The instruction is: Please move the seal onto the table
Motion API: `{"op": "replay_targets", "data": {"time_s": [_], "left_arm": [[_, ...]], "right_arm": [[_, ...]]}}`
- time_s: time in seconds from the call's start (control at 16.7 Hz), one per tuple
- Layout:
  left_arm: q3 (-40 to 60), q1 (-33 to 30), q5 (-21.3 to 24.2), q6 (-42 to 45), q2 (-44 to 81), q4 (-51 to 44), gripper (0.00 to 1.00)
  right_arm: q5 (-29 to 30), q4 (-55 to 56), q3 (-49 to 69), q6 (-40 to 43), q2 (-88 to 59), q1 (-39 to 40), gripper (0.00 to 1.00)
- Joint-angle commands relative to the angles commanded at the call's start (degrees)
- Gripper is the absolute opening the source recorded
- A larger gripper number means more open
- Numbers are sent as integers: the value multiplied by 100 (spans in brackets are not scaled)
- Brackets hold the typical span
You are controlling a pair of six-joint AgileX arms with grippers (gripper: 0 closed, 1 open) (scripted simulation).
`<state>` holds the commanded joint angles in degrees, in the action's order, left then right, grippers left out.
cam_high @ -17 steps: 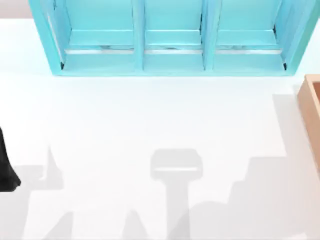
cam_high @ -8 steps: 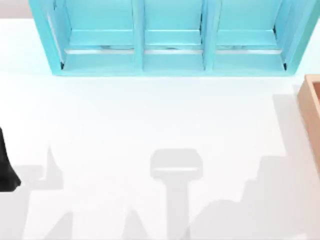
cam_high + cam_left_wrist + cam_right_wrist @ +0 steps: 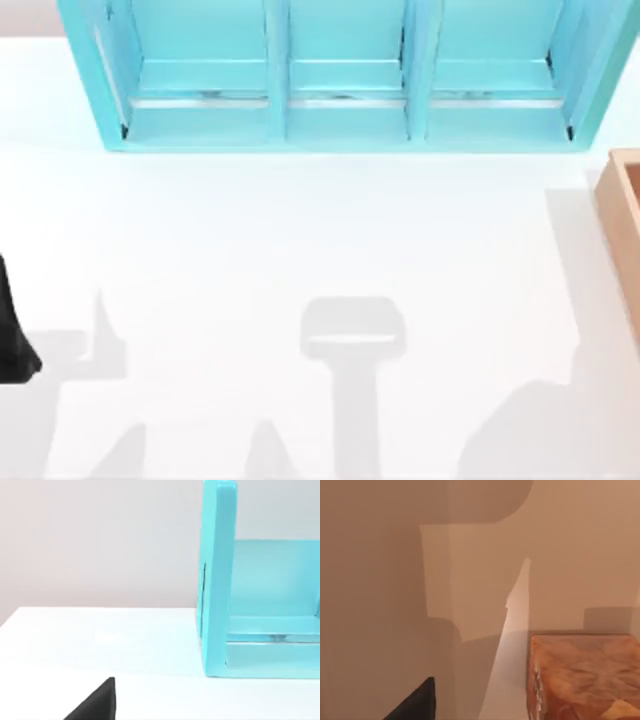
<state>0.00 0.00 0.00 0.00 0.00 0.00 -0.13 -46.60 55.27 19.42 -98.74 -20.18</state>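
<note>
Seal (image 3: 580, 677), small amber-orange marbled block, looks rigid and light: pinch its flat sides; right gripper (image 3: 415, 702) opening, cannot tell.

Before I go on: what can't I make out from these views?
- Seal: right wrist view, cut off by the frame edge, so its full shape is unclear.
- Box: top view, mostly cut off at the right edge.
- Right claw: right wrist view, a black tip near the seal, the rest cut off.
- Left claw: left wrist view, parked by the shelf, likewise cut off.
</note>
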Motion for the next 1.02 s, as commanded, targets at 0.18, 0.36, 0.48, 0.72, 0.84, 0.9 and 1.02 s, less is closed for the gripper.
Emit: {"op": "replay_targets", "data": {"time_s": [0.18, 0.36, 0.48, 0.72, 0.84, 0.9, 1.02], "left_arm": [[0, 0, 0, 0, 0, 0, 100], [0, 0, 0, 0, 0, 0, 100], [0, 0, 0, 0, 0, 0, 100], [0, 0, 0, 0, 0, 0, 100], [0, 0, 0, 0, 0, 0, 100], [0, 0, 0, 0, 0, 0, 100], [0, 0, 0, 0, 0, 0, 100]], "right_arm": [[1, 108, -61, -4, -47, 2, 100], [1, 108, -61, -4, -47, 2, 92], [1, 108, -61, -4, -47, 2, 77], [1, 108, -61, -4, -47, 2, 47], [1, 108, -61, -4, -47, 2, 32], [1, 108, -61, -4, -47, 2, 25], [1, 108, -61, -4, -47, 2, 10]]}}
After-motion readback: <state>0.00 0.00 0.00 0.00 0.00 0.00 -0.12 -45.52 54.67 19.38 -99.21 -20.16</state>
